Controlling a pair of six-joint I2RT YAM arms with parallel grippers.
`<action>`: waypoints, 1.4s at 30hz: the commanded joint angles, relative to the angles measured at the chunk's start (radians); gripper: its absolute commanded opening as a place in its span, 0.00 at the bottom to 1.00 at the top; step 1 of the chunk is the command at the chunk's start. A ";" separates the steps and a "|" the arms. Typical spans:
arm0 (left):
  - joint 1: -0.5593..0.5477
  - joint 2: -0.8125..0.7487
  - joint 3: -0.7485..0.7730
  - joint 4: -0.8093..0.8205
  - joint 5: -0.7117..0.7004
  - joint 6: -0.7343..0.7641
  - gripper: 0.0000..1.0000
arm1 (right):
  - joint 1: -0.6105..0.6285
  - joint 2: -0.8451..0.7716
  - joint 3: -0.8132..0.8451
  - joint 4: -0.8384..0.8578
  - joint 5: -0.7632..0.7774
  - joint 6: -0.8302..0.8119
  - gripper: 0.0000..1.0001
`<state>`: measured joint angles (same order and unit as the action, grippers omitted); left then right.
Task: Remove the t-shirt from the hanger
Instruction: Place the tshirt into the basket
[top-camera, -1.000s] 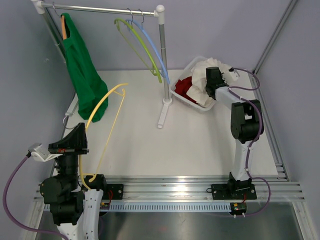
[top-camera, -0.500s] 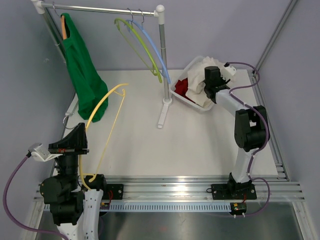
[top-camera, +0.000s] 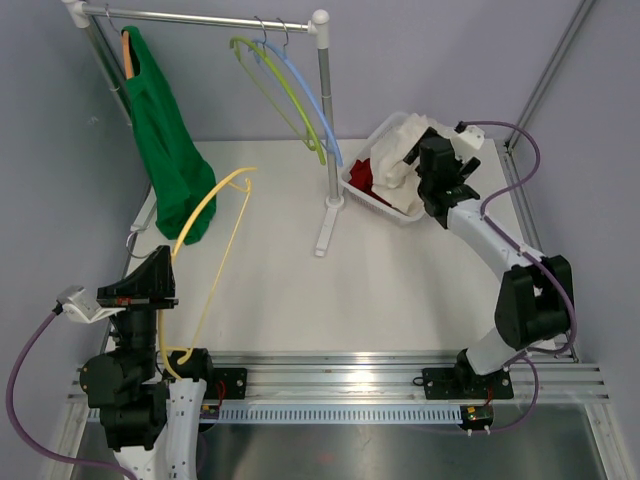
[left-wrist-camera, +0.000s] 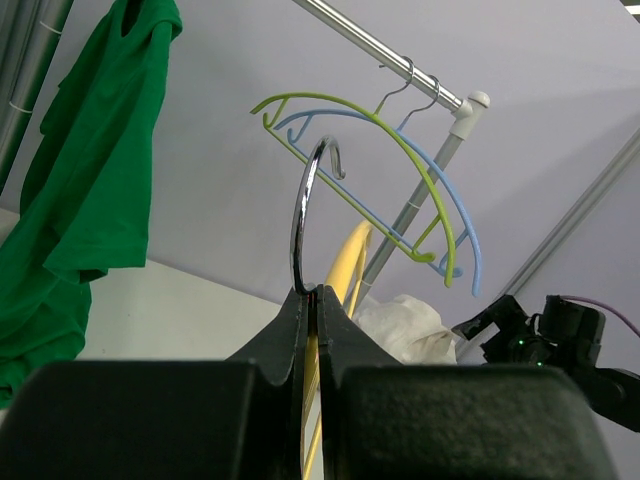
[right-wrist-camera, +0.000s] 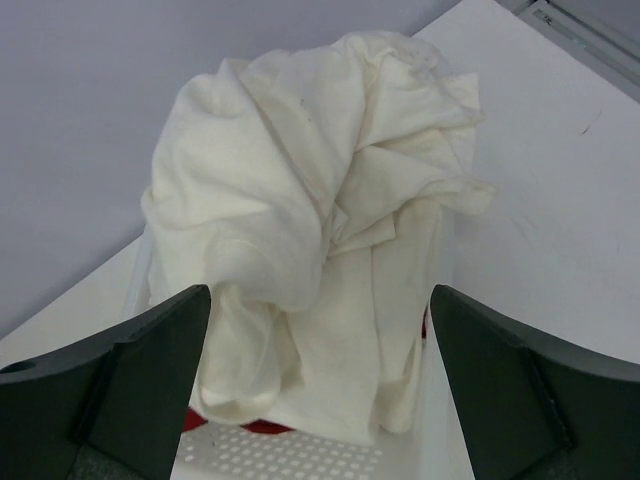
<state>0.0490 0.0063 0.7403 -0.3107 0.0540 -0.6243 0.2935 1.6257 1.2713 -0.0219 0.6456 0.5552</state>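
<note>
The white t-shirt (top-camera: 398, 160) (right-wrist-camera: 320, 190) lies crumpled in a white basket (top-camera: 385, 208) (right-wrist-camera: 300, 455), off any hanger. My right gripper (top-camera: 430, 160) (right-wrist-camera: 318, 300) hovers just over it, jaws wide open and holding nothing. The yellow hanger (top-camera: 205, 215) (left-wrist-camera: 345, 270) is bare and stands tilted up over the table's left side. My left gripper (top-camera: 172, 352) (left-wrist-camera: 314, 292) is shut on its metal hook (left-wrist-camera: 300, 215).
A green t-shirt (top-camera: 165, 150) (left-wrist-camera: 80, 180) hangs on a wooden hanger at the rail's left end. Bare green (top-camera: 270, 90) and blue (top-camera: 310, 105) hangers hang by the rack post (top-camera: 325, 130). A red garment (top-camera: 363, 175) lies under the white one.
My right gripper opened, let go of the white t-shirt and rose above the basket. The left arm and yellow hanger stayed still.
</note>
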 joint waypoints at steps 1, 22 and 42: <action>-0.003 -0.158 0.022 0.071 0.018 0.009 0.00 | 0.035 -0.142 -0.079 0.089 0.008 -0.073 1.00; -0.003 0.269 0.178 0.047 -0.140 0.109 0.00 | 0.049 -0.541 -0.457 0.275 -0.219 -0.169 0.99; -0.020 0.917 0.603 0.214 -0.350 0.287 0.00 | 0.049 -0.584 -0.584 0.349 -0.142 -0.204 0.99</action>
<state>0.0387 0.8616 1.2984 -0.2222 -0.2466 -0.4110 0.3378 1.0752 0.6964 0.2657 0.4625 0.3767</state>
